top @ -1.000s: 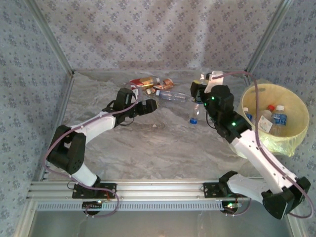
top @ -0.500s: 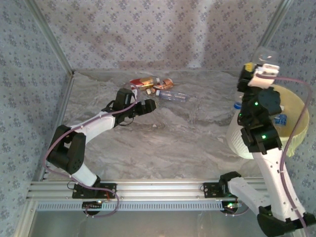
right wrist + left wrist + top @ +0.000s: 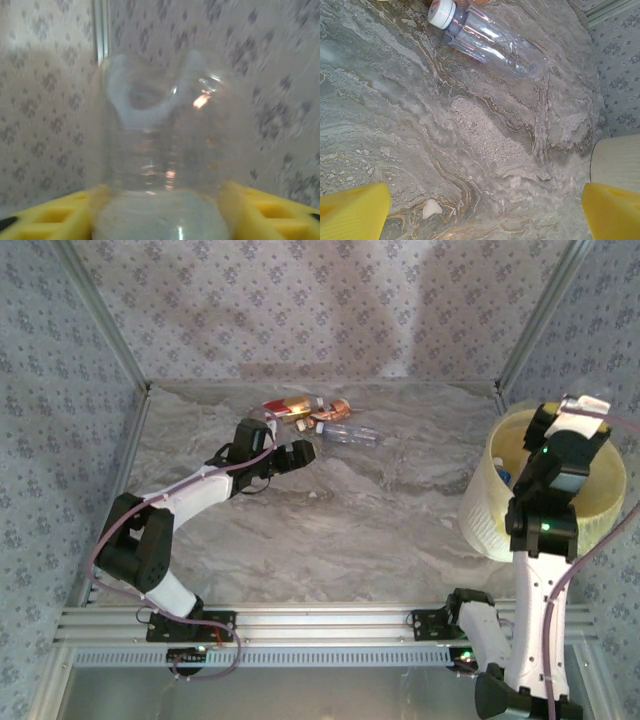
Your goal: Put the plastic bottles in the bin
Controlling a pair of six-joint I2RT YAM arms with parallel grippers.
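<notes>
My right gripper (image 3: 578, 406) is raised over the pale-yellow bin (image 3: 488, 521) and is opening to let go of a clear plastic bottle (image 3: 162, 135). In the right wrist view the bottle stands base-up between the yellow fingers (image 3: 45, 215). A blue-labelled bottle (image 3: 503, 477) lies inside the bin, mostly hidden by the arm. At the back of the table lie a red-labelled bottle (image 3: 292, 405), a crushed orange one (image 3: 336, 407) and a clear white-capped bottle (image 3: 348, 432) (image 3: 490, 42). My left gripper (image 3: 300, 454) hovers open just in front of that clear bottle, nothing between its fingers (image 3: 352, 212).
The marbled table (image 3: 330, 530) is enclosed by patterned cloth walls and aluminium corner posts (image 3: 100, 315). The bin stands at the right edge, its side wall leaning toward the table's middle. A small white chip (image 3: 431, 208) lies on the surface under the left gripper.
The right arm has lifted the clear bottle off the table's middle and swung it right and up, over the bin. The left arm has not moved.
</notes>
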